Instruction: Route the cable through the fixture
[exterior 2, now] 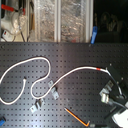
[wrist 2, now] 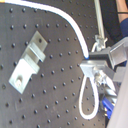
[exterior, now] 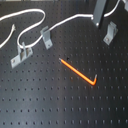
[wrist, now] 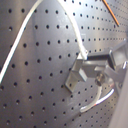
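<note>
The white cable (exterior 2: 45, 60) snakes across the black pegboard from the second exterior view's left to its right, with a red band (exterior 2: 99, 67) near the right end. My gripper (wrist 2: 92, 65) is shut on the cable near that end, and a short loop of cable (wrist 2: 89, 102) hangs past the fingers. In the first exterior view the gripper (exterior: 98, 21) hovers at the back right, close to one grey bracket (exterior: 110, 33). Two more brackets (exterior: 46, 38) (exterior: 21, 54) stand at the first exterior view's left. The cable runs through the slots of both.
An orange rod (exterior: 77, 71) with a bent end lies mid-board. A bracket (wrist 2: 27, 62) lies apart from the fingers in the second wrist view. Clear bins and clutter (exterior 2: 60, 20) line the back edge in the second exterior view.
</note>
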